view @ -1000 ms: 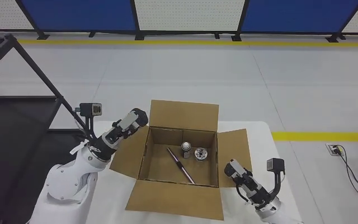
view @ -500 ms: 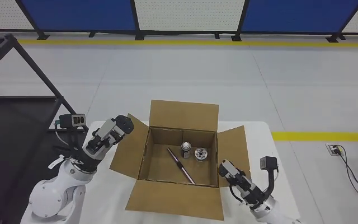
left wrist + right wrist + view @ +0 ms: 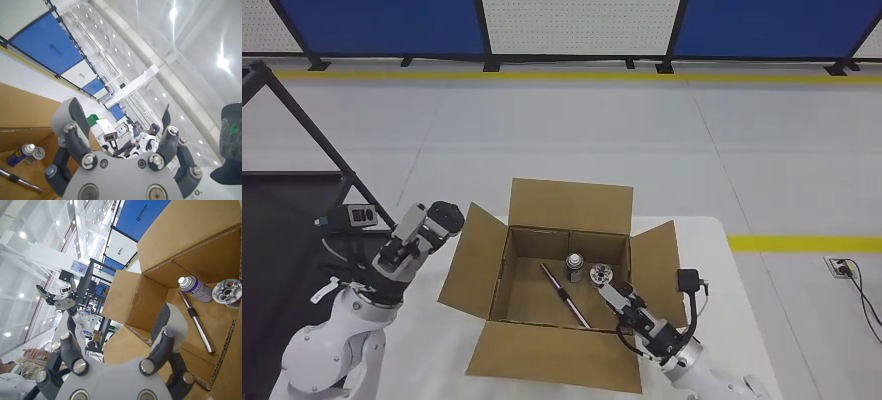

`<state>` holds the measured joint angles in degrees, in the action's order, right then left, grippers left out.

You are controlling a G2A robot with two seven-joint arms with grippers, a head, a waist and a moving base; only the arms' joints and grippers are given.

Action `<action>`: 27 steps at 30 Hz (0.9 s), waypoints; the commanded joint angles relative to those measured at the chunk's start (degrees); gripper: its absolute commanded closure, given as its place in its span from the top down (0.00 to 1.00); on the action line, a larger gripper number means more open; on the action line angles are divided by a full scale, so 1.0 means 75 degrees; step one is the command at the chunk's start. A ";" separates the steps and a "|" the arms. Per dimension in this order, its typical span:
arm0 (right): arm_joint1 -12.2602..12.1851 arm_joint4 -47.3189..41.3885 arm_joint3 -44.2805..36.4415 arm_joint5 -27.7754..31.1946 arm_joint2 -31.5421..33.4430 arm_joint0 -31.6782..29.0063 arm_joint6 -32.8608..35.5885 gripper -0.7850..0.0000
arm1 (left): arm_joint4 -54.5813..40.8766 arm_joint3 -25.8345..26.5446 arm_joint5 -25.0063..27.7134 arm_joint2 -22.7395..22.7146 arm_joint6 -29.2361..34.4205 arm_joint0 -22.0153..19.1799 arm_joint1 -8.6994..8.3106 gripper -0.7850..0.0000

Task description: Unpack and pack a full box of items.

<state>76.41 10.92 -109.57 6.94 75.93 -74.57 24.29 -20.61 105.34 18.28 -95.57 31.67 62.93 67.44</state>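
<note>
Rod (image 3: 198, 326) lies in box (image 3: 151, 298), just beyond spread right fingers (image 3: 170, 321)

Open box (image 3: 572, 205) holds a rod (image 3: 564, 293), can (image 3: 573, 266), metal disc (image 3: 602, 274).

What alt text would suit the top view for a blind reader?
An open cardboard box holds a spray can, a metal rod and a round metal part. The right pincer hangs over its edge, the left pincer beside it.

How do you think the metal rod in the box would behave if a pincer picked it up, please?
The rod looks polished and round, so it may slip or roll on the box floor. It seems rigid; gripped off-centre, it would probably tilt.
</note>
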 commanded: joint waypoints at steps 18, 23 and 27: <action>0.0196 0.3901 0.0790 -0.2250 -0.2282 0.2608 0.1569 1.00 | -0.0612 0.0054 -0.1072 -0.1411 -0.0029 0.1283 -0.0154 1.00; 0.0231 0.4085 0.0922 -0.2574 -0.2420 0.2804 0.1681 1.00 | -0.0612 0.0054 -0.1072 -0.1411 -0.0029 0.1283 -0.0154 1.00; 0.0231 0.4085 0.0922 -0.2574 -0.2420 0.2804 0.1681 1.00 | -0.0612 0.0054 -0.1072 -0.1411 -0.0029 0.1283 -0.0154 1.00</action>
<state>78.14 41.56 -102.66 -12.34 57.79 -53.54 36.89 -25.20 105.75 10.24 -106.15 31.45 72.55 66.29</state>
